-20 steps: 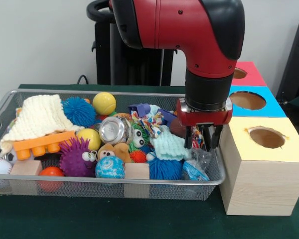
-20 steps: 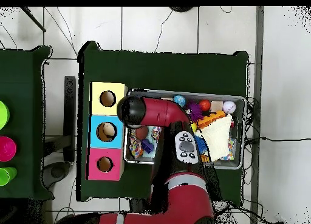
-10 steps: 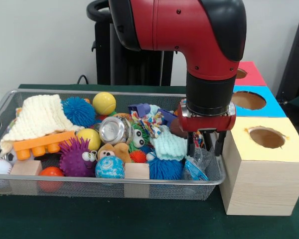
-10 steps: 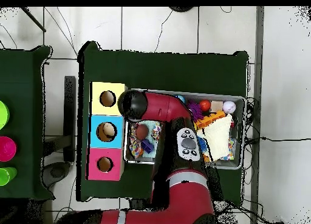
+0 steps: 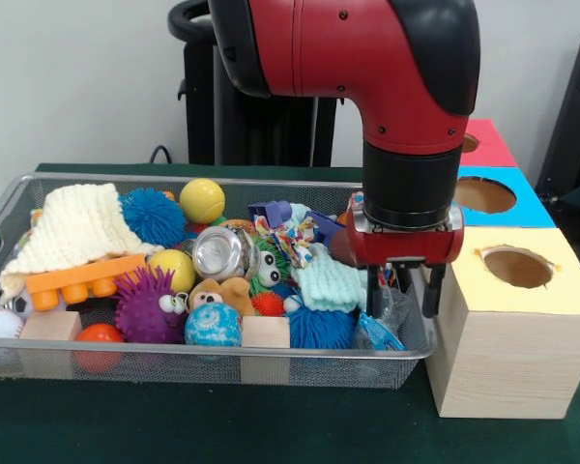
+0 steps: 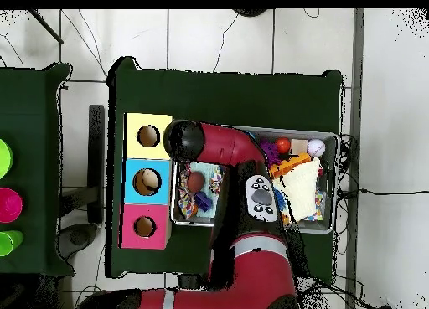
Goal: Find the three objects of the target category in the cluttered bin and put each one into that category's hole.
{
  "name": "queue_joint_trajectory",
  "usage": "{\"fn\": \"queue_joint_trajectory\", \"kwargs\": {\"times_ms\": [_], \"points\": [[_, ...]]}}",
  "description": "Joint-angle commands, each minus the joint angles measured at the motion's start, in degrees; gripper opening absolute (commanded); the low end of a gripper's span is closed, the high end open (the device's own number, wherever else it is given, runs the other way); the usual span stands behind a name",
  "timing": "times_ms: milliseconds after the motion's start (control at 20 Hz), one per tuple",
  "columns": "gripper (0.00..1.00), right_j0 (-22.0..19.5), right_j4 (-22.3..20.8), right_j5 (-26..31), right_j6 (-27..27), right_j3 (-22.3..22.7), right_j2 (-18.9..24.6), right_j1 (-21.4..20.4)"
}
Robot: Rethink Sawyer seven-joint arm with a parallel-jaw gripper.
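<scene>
The bin (image 5: 222, 354) is a wide silver wire-mesh basket full of toys; it also shows in the overhead view (image 6: 334, 140). My gripper (image 5: 404, 298) hangs over the bin's right end, next to the yellow-topped box (image 5: 518, 267). It is open and empty, with its fingertips (image 5: 376, 300) just above a clear plastic bag (image 5: 385, 327). A mint knitted piece (image 5: 329, 284) lies to its left. In the overhead view the arm's wrist (image 6: 184, 141) hides the gripper.
Blue-topped (image 5: 483, 194) and red-topped (image 5: 485, 141) boxes with holes stand behind the yellow one. The bin holds a cream knitted cloth (image 5: 77, 227), blue spiky ball (image 5: 153, 215), yellow ball (image 5: 202, 200), silver can (image 5: 217, 253), purple spiky toy (image 5: 145, 304), orange block (image 5: 82, 278) and wooden blocks (image 5: 266, 332).
My gripper has moved toward the bin's near right corner, closer to the yellow box. Its fingers have stayed open. The toys have not moved.
</scene>
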Motion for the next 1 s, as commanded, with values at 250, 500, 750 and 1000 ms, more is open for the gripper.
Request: {"fn": "queue_joint_trajectory", "kwargs": {"times_ms": [250, 500, 750, 1000], "points": [[1.00, -1.19, 1.26, -3.44, 11.34, -0.69, 0.63, 3.91], [1.00, -1.07, 1.04, -4.01, 12.16, 0.06, -0.65, 4.41], [1.00, -0.56, 1.52, -3.10, 13.89, 1.82, -2.37, 4.76], [1.00, -0.52, 2.17, -3.96, 15.56, 3.91, -3.92, 4.93]]}}
